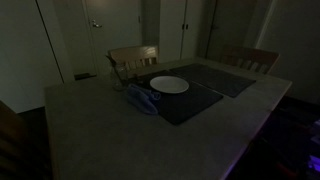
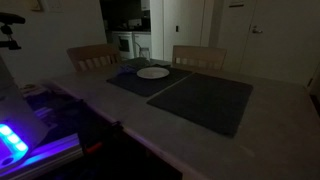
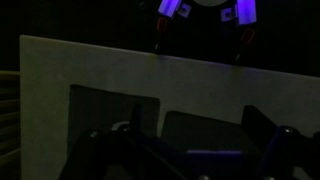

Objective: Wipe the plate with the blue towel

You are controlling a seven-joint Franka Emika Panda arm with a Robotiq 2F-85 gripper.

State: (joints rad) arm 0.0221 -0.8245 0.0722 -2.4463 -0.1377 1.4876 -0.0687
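Observation:
The scene is very dark. A white plate (image 1: 169,85) lies on a dark placemat (image 1: 190,103) on the far side of the table; it also shows in an exterior view (image 2: 152,72). The blue towel (image 1: 140,98) lies crumpled beside the plate, touching the placemat's edge. My gripper (image 3: 200,130) shows only in the wrist view, as dark fingers spread wide apart, empty, high above the table. The plate and towel are out of the wrist view. The arm is out of one exterior view and partly in the other.
A second dark placemat (image 1: 228,78) lies next to the first, also seen in an exterior view (image 2: 205,100). Wooden chairs (image 1: 132,60) (image 1: 250,58) stand at the table's far side. Blue-lit equipment (image 2: 20,140) stands at the table's near edge.

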